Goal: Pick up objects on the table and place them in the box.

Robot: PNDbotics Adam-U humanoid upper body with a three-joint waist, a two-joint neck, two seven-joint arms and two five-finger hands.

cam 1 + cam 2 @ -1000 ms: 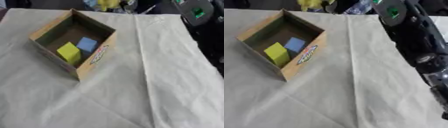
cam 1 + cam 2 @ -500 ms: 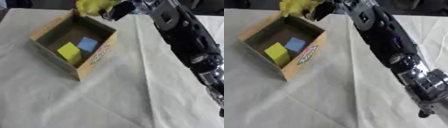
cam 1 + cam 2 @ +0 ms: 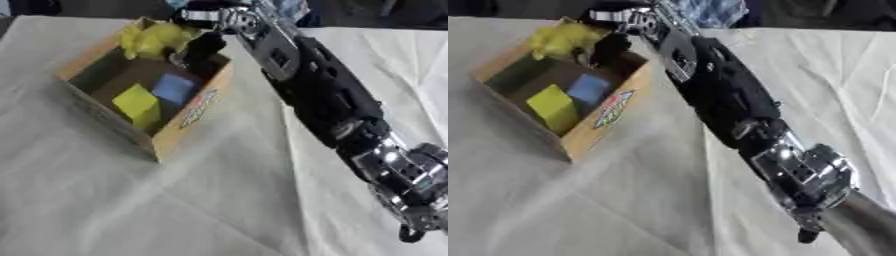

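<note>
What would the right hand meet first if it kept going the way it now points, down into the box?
Probably the box floor near its far corner; the right hand, curled on a yellow object, hangs above it. The blue block lies nearer; depth is unclear.

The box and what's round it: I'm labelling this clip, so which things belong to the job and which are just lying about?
Part of the job:
- cardboard box
- yellow block and blue block, both inside it
- yellow soft object, held over the box's far corner
- right hand, curled on that object

Lying about:
- white tablecloth
- bluish bundle past the table's far edge, too unclear to identify
</note>
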